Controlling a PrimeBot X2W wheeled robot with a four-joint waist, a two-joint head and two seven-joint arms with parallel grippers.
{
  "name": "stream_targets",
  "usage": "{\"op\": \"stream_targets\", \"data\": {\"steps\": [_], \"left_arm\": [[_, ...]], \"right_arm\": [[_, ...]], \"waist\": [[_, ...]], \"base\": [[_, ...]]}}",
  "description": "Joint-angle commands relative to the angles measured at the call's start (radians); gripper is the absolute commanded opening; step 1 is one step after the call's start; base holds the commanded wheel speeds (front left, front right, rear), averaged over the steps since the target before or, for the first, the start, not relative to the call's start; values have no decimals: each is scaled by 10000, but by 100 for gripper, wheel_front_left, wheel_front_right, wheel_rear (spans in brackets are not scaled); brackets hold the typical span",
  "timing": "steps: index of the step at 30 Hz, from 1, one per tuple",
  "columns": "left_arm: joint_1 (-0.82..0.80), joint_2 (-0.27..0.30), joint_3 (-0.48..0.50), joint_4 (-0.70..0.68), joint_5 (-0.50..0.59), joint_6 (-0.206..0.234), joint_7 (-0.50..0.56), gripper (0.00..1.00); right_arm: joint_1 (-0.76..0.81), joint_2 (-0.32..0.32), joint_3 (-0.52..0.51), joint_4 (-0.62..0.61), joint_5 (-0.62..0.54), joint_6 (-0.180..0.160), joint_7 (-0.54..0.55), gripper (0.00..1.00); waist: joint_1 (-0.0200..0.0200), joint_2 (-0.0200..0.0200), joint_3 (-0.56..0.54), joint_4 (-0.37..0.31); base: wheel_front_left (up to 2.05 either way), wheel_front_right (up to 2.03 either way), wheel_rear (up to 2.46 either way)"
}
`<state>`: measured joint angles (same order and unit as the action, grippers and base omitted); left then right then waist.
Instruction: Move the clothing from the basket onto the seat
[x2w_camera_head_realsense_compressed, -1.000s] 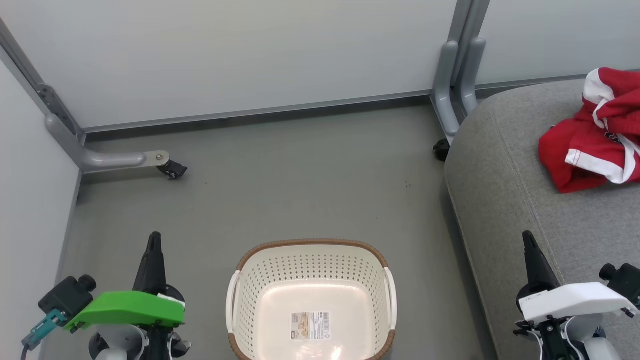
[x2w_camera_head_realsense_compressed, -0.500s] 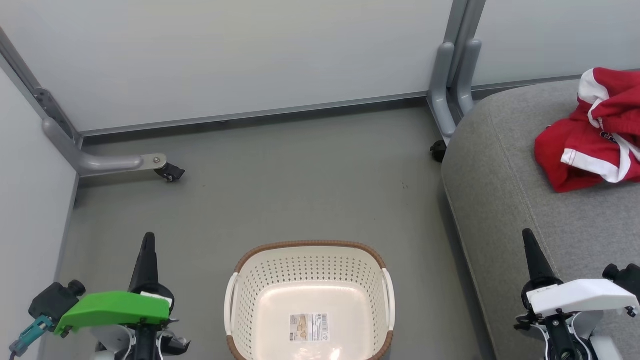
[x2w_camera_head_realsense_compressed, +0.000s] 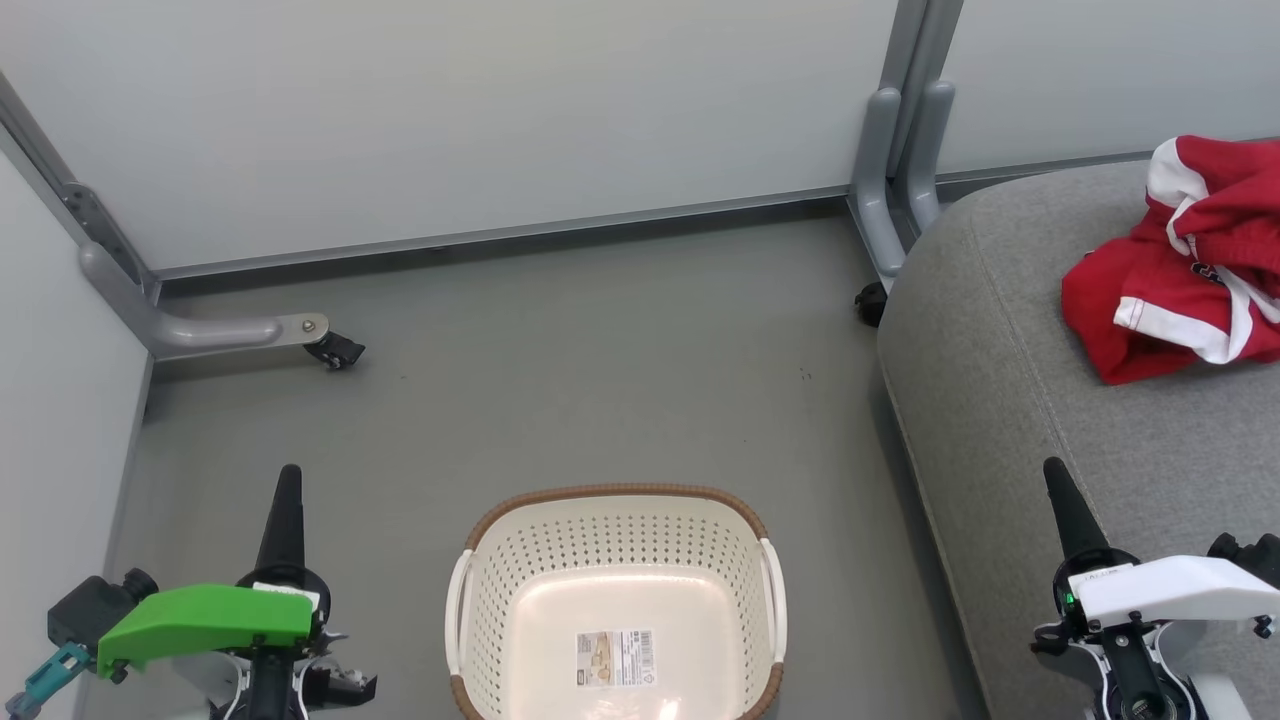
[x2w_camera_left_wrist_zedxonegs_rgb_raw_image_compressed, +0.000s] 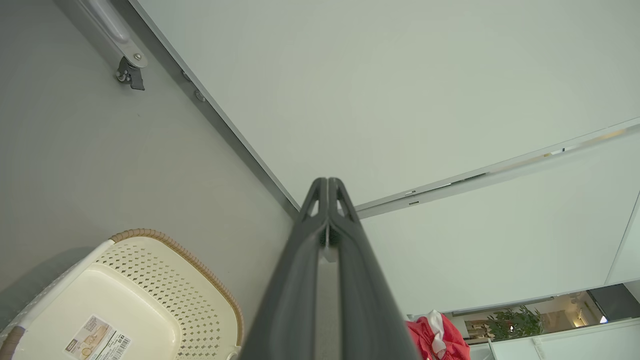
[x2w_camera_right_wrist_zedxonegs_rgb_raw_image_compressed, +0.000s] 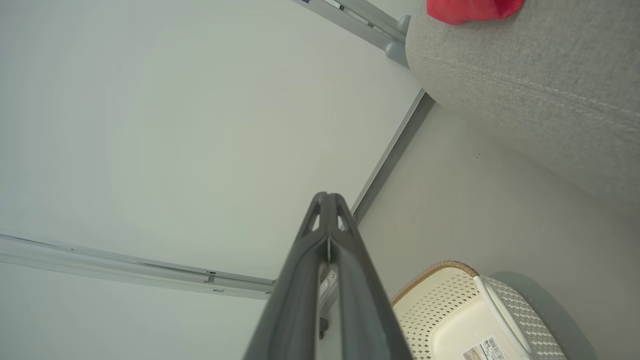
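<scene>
Black-fingered, the left tool (x2w_camera_head_realsense_compressed: 287, 478) and right tool (x2w_camera_head_realsense_compressed: 1056, 475) stay pinched together and empty; only the view drifts. Between them, the cream perforated plastic basket (x2w_camera_head_realsense_compressed: 610, 492) holds nothing. The red, white-striped fabric clothing (x2w_camera_head_realsense_compressed: 1180, 260) lies on the grey upholstered seat (x2w_camera_head_realsense_compressed: 1010, 380), so the task looks finished.

No legible text; barcode sticker (x2w_camera_head_realsense_compressed: 617, 657) on the bottom of the basket (x2w_camera_head_realsense_compressed: 615, 545), print too small.

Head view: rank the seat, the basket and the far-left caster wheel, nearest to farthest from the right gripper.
1. seat, right side, directly beside the right gripper.
2. basket, bottom centre, to the gripper's left.
3. caster wheel, far left on the floor near the wall.
</scene>
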<state>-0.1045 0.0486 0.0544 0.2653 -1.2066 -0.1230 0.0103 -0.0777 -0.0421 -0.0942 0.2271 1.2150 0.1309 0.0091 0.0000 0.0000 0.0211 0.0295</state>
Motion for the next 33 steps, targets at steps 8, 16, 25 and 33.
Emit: {"op": "stream_targets", "data": {"steps": [8,16,25,33], "left_arm": [[-88,27,160,-126,-910,-45,230,0],[-84,27,264,-149,-1591,-59,420,0],[-80,28,364,-171,-2293,-76,601,0],[-76,28,454,-190,-2893,-90,753,0]], "right_arm": [[-226,-79,-73,2,871,-1,244,0],[-236,-86,-103,42,1538,-2,419,0],[-275,-91,-133,85,2250,-2,610,0],[-314,-98,-160,121,2836,-2,776,0]], "waist": [[0,0,-30,-48],[0,0,-58,-94],[0,0,-89,-146],[0,0,-117,-191]], "base": [[0,0,0],[0,0,0],[0,0,0],[0,0,0]]}}
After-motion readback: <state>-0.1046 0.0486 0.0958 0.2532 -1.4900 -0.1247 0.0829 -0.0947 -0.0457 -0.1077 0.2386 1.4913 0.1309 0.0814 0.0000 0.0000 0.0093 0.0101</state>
